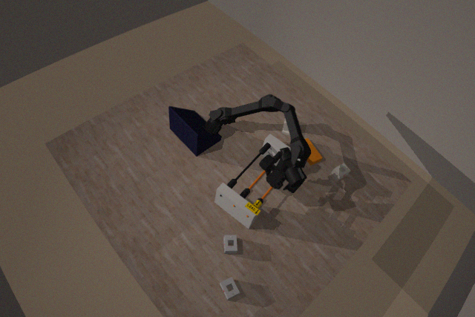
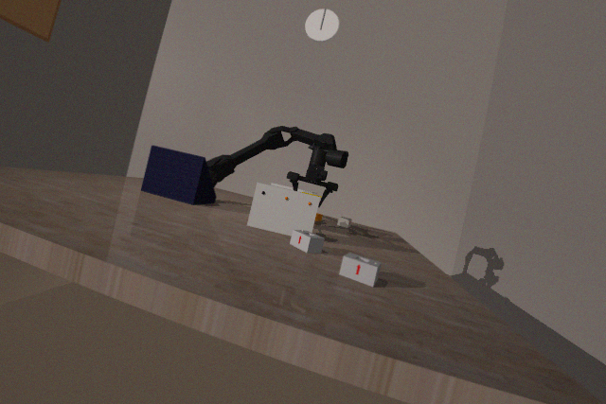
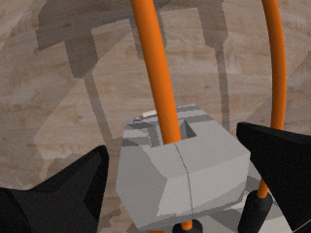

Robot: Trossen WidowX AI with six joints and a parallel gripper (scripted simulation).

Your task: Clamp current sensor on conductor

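The grey split-core sensor (image 3: 185,178) sits closed round an orange conductor (image 3: 150,46), with only a thin seam showing down its middle. A second orange conductor (image 3: 272,46) runs beside it on the right. I cannot tell from the wrist view which of the two is the LOAD one. My gripper (image 3: 174,142) (image 1: 275,176) (image 2: 312,190) is open, one finger on each side of the sensor with a gap at both. The yellow LOAD marker (image 1: 251,207) is on the near white terminal block (image 1: 234,202) (image 2: 281,214). The sensor's arrow is hidden.
A black conductor (image 1: 247,165) runs parallel to the orange ones. Two spare grey sensors (image 1: 230,243) (image 1: 229,288) (image 2: 307,240) (image 2: 359,268) lie in front of the block, and another (image 1: 341,171) lies to the right. An orange box (image 1: 315,154) and a navy box (image 1: 188,129) (image 2: 173,180) stand near the arm.
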